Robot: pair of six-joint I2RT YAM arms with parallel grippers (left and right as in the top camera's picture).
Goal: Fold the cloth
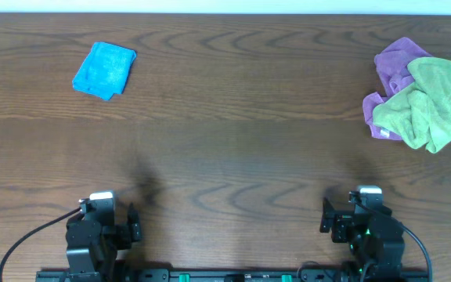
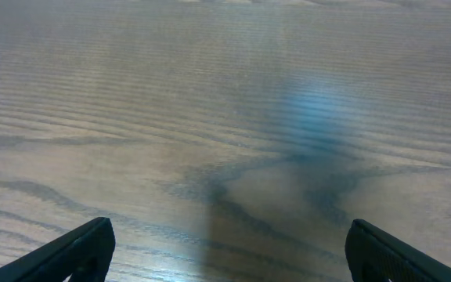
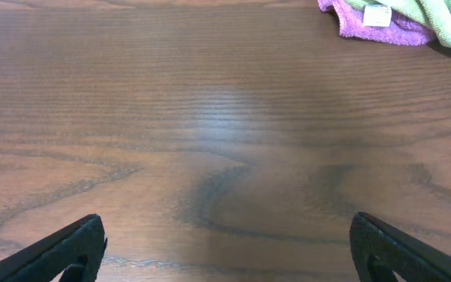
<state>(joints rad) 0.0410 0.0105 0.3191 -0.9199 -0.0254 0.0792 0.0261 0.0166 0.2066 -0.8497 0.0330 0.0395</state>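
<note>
The cloth (image 1: pixel 427 106) is a lime-green towel, crumpled in a heap at the far right of the table and lying partly over a purple cloth (image 1: pixel 394 66). Its edge also shows in the right wrist view (image 3: pixel 437 19), top right, with a small white tag (image 3: pixel 377 14) beside it. My left gripper (image 1: pixel 104 223) (image 2: pixel 225 254) is open and empty over bare wood at the near left edge. My right gripper (image 1: pixel 362 219) (image 3: pixel 225 251) is open and empty at the near right edge, well short of the cloth.
A folded bright blue cloth (image 1: pixel 105 70) lies at the far left. The purple cloth also shows in the right wrist view (image 3: pixel 390 31). The brown wooden table (image 1: pixel 233 141) spans the view between the arms and the cloths.
</note>
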